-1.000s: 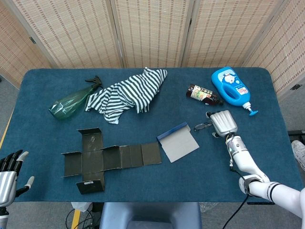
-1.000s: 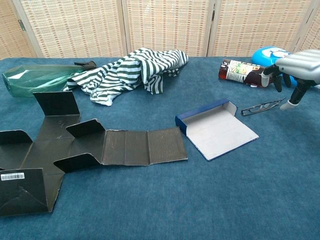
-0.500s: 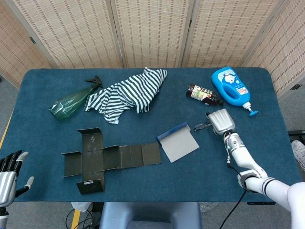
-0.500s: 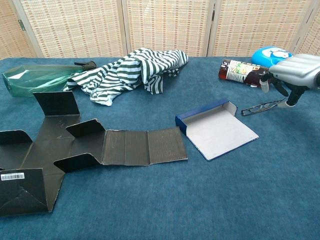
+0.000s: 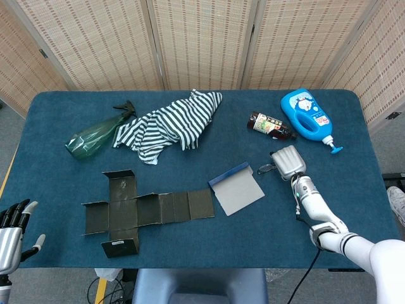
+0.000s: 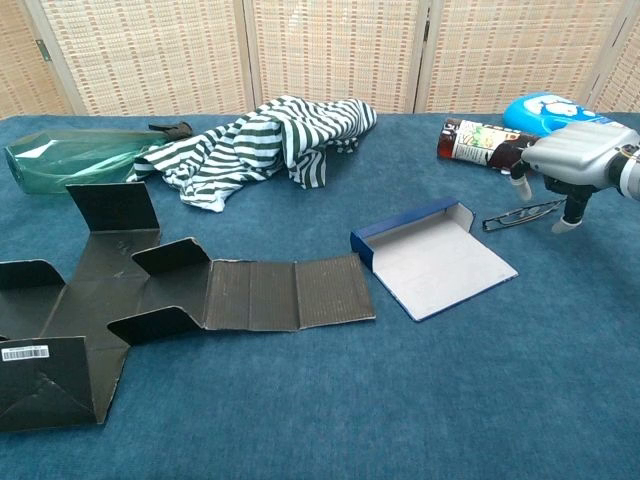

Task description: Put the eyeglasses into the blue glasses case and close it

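Covering the whole tabletop (image 5: 57, 183) is a dark blue, carpet-like cloth, and behind its far edge a row of woven, tan folding screen panels (image 5: 202, 38) is seen closing off the room. The blue glasses case (image 5: 237, 190) is taken as the landmark: it lies open and flat near the middle of the cloth, its pale lining turned up and its blue raised wall on the far side. Just to the right of the case, the eyeglasses (image 6: 523, 214) lie folded on the cloth, apart from it. Over the eyeglasses the right hand (image 6: 566, 160) is held palm down, its fingers (image 6: 562, 222) pointed downward and spread; nothing is gripped, and whether the frame is touched cannot be told. Left of the case a flattened black cardboard box (image 5: 136, 212) is spread out. Behind the case and to the left a striped shirt (image 5: 171, 123) is crumpled, with a green spray bottle (image 5: 95, 134) lying beyond it. Behind the case and to the right a small dark bottle (image 5: 271, 125) and a blue detergent bottle (image 5: 307, 117) are laid on their sides. Far left of the case, off the near corner, the left hand (image 5: 11, 231) is seen with fingers apart and empty.
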Available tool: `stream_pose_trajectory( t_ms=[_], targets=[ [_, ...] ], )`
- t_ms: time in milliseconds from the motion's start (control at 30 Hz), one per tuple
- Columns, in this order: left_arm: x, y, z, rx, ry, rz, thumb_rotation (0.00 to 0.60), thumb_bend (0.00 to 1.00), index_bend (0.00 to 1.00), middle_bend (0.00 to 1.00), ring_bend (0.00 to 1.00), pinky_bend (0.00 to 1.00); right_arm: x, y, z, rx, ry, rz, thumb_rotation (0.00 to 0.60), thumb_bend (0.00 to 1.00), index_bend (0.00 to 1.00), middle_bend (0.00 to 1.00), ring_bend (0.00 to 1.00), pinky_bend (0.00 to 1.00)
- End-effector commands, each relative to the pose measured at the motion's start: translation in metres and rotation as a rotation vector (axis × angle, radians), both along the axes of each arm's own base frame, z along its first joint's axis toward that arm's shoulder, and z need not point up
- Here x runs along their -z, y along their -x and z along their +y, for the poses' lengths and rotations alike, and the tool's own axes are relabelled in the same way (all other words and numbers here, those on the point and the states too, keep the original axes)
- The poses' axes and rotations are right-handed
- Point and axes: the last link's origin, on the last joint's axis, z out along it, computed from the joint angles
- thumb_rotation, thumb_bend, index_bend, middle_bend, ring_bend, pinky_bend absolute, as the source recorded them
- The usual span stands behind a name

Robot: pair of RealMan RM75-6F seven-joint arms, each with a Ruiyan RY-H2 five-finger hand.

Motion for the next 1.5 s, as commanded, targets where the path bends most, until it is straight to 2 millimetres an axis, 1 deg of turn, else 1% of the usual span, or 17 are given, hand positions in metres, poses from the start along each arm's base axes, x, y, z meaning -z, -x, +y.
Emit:
stream_pose_trajectory(
  t_ms=[33,433,600,800,1100,1367,1500],
  targets=[
    [0.0,0.0,-0.001,-0.003,-0.001,0.0,0.6,0.32,0.17,0.14,0.15,0.19,0.005,-0.002,-0.004,0.005,0.002,0.005,0.6,0.11,0.4,0.95,0.97,0.94],
    [-0.001,0.003,-0.002,-0.011,-0.004,0.001,0.6,0.32,0.17,0.14,0.15,0.19,0.019,-0.009,-0.013,0.016,0.001,0.004,0.6,0.22,0.4,0.94,0.97,0.94],
    [-0.002,0.004,-0.003,-0.015,-0.007,0.0,0.6,0.32,0.17,0.14,0.15,0.19,0.022,-0.008,-0.011,0.014,-0.006,0.011,0.6,0.27,0.4,0.94,0.97,0.94],
    [-0.001,0.004,-0.002,-0.014,-0.002,-0.001,0.6,0.32,0.17,0.14,0.15,0.19,0.021,-0.005,-0.007,0.011,-0.016,0.012,0.6,0.31,0.43,0.94,0.97,0.94],
    [0.0,0.004,-0.001,-0.01,0.0,0.0,0.6,0.32,0.17,0.14,0.15,0.19,0.02,0.003,0.001,0.016,-0.031,0.014,0.6,0.32,0.45,0.94,0.97,0.94],
    [-0.001,0.003,-0.001,-0.007,-0.003,-0.001,0.6,0.32,0.17,0.14,0.15,0.19,0.019,0.005,0.004,0.015,-0.028,-0.004,0.6,0.32,0.5,0.95,0.97,0.94],
    [-0.001,0.003,-0.001,-0.006,-0.004,0.0,0.6,0.32,0.17,0.14,0.15,0.19,0.018,0.006,0.005,0.015,-0.027,-0.014,0.6,0.35,0.53,0.95,0.97,0.94]
  ],
)
